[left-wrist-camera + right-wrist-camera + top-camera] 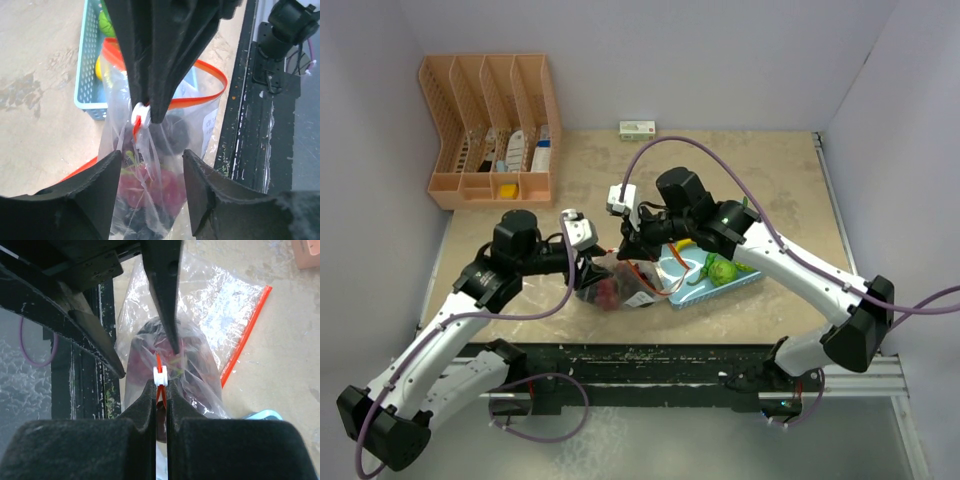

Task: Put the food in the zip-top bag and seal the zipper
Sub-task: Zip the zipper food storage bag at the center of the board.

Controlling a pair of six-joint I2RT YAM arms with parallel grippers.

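We see the zip-top bag (620, 290) hanging from the right hand above the table (770, 180), by the left end of the light-blue basket (682, 300). Dark red grapes (607, 291) sit inside the bag. A round green fruit (720, 268) lies in the basket, and the left wrist view also shows a yellow banana (100, 67) there. Both arms crowd in over the bag at the basket's left end, so from above they hide most of its mouth. Well beyond the basket, toward the back wall, stand an orange organizer (490, 130) and a small box (638, 127); neither is in the way.

Only the wrist views show the grips. The right hand (160, 386) is pressed together on the zipper (247, 335), pinching it right at its white slider (160, 375). The left hand (150, 192) has its fingers (95, 195) apart, straddling the bag below the slider with the grapes between them. We cannot tell whether either left pad touches the plastic.

The left wrist view shows the zipper curving in an open arc in front of the basket. The right wrist view shows the straight zipper of another, empty bag lying flat on the table near a basket corner.
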